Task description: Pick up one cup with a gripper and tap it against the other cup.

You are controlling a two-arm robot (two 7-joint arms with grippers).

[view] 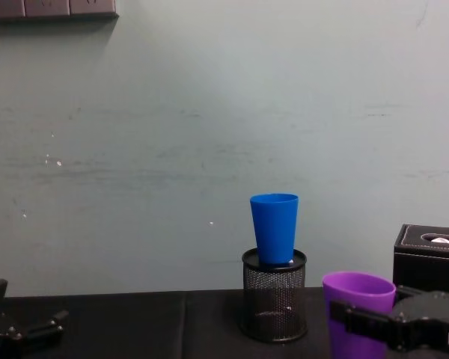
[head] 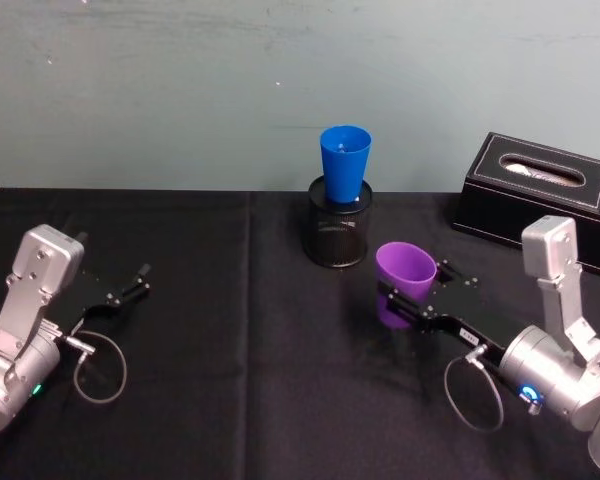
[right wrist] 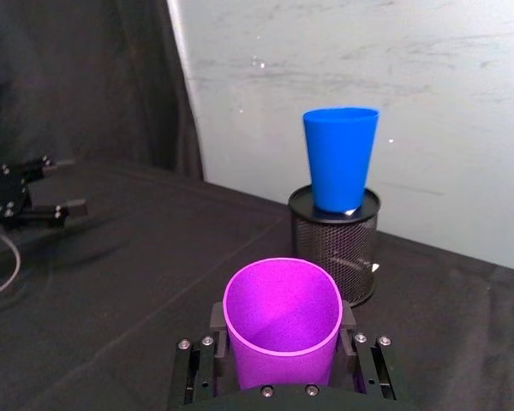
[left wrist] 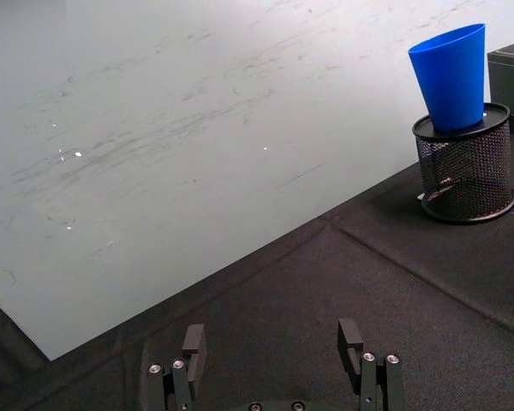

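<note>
Purple cup [head: 404,268] stood upright, pinched by the jaws of the right gripper [head: 412,288], near and right of the blue cup [head: 344,160]. The blue cup sat on an upturned mesh pen holder [head: 338,235] by the tabletop's [head: 230,380] far edge, with open cloth between the cups. Left gripper [head: 130,285] rested far left, jaws spread.

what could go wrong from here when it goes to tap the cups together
1. The blue cup stands on the upturned black mesh pen holder, so a hard tap could knock it off.
2. The right gripper grips the purple cup by its smooth tapered wall, so contact might twist or slip it.
3. A low approach could hit the holder instead.
The left gripper sits parked, open, at the left.
</note>
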